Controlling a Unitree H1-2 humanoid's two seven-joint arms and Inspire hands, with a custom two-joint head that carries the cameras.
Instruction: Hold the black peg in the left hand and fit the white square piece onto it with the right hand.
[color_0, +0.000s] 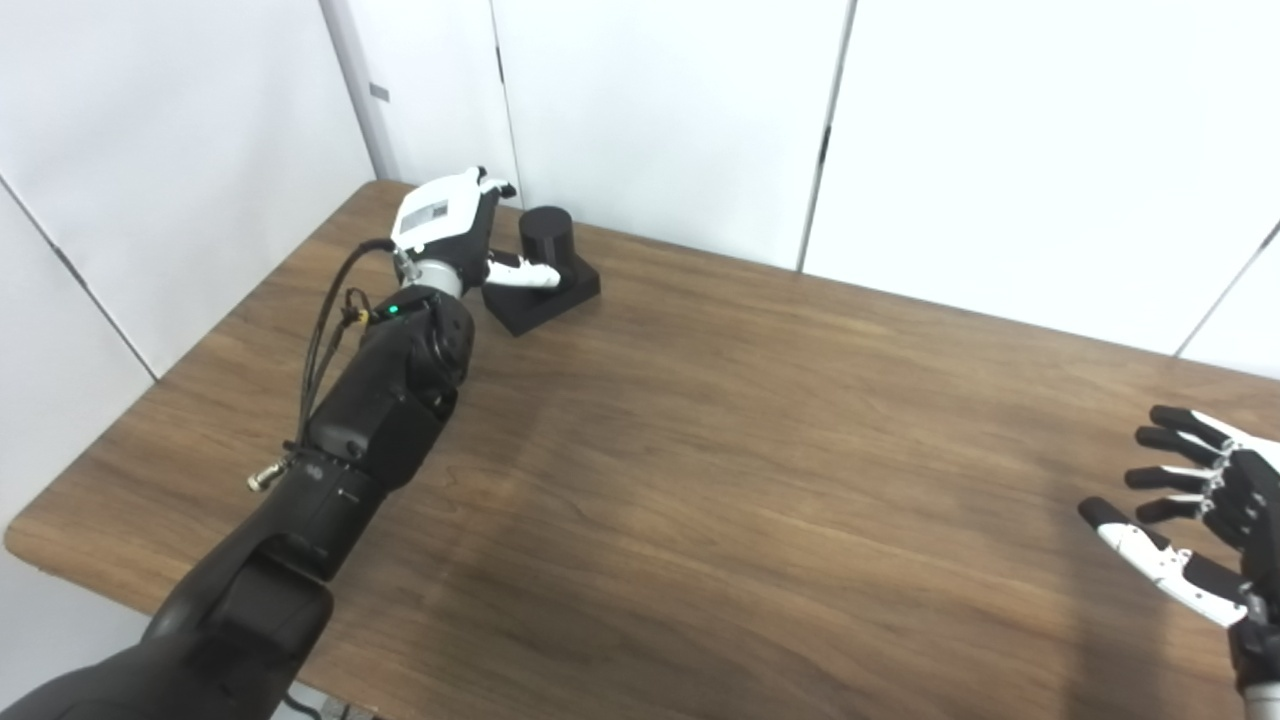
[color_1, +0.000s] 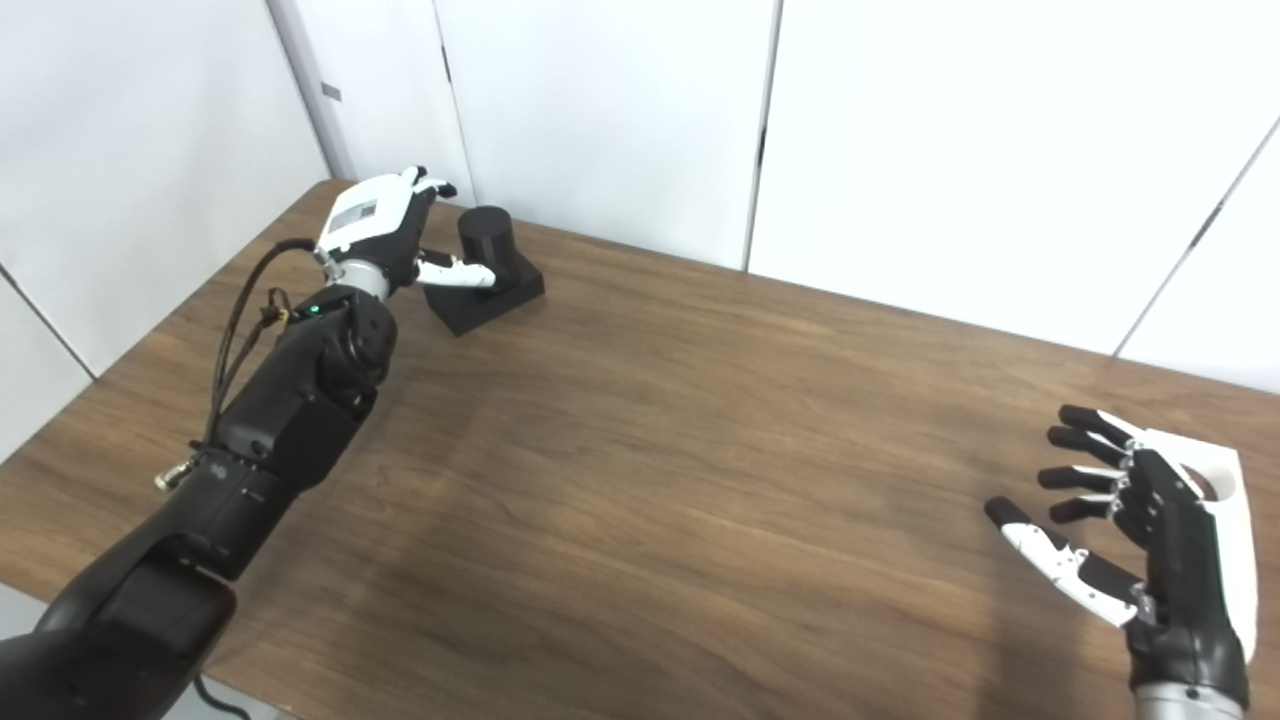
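Note:
The black peg (color_0: 548, 240) is a short round post on a square black base (color_0: 545, 295). It stands at the far left of the wooden table (color_0: 700, 450). My left hand (color_0: 450, 225) reaches out to it, fingers apart, thumb lying across the base in front of the post and fingers behind it; it is not closed on it. My right hand (color_1: 1130, 520) hovers open and empty over the table's right side, palm facing left. The white square piece shows behind my right hand in the right eye view.
White wall panels (color_0: 650, 100) stand close behind the table's far edge. The table's left edge runs just left of my left arm (color_0: 370, 400). The peg also shows in the right eye view (color_1: 487, 240).

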